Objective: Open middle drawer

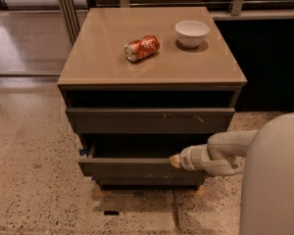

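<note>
Drawer (132,170): second front down, below the scratched front (137,120), already partly out.
Gripper (175,161): at the drawer's top edge, right of centre; I can't tell its grip.
Axis: front runs left-right, so I'd pull straight outward.

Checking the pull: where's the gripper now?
The gripper sits lower right in the camera view, at the top edge of the middle drawer front, near its right end.
</note>
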